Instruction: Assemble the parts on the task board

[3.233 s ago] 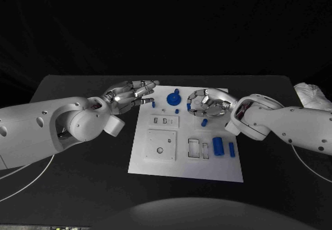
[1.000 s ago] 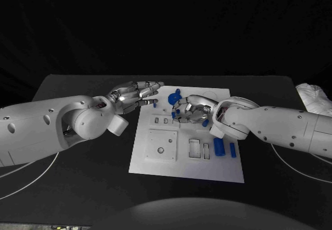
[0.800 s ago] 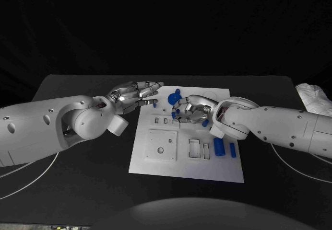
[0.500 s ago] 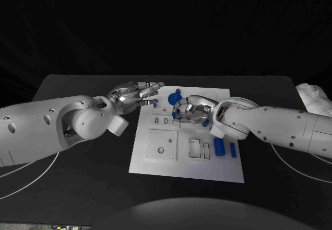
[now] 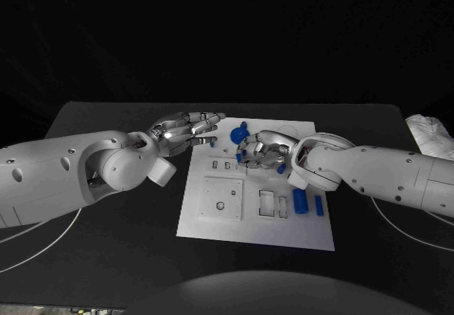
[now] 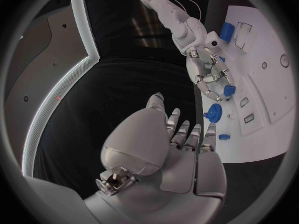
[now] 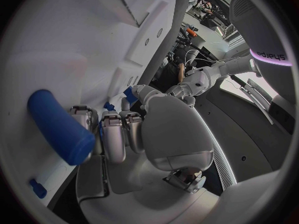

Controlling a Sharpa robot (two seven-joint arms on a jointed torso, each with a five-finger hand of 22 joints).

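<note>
Right hand (image 5: 262,152) curled over the task board (image 5: 255,226) beside the blue gear (image 5: 237,136) (grip unclear), left hand (image 5: 182,132) spread, empty, at board's edge.

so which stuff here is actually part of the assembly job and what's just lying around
Part of the job:
- task board
- blue gear-shaped part at the board's far end
- two long blue parts near the board's right edge
- blue cylinder by the right hand's fingers
- right hand, over the board
- left hand, at the board's far left corner

Lying about:
- white cloth at the table's right edge
</note>
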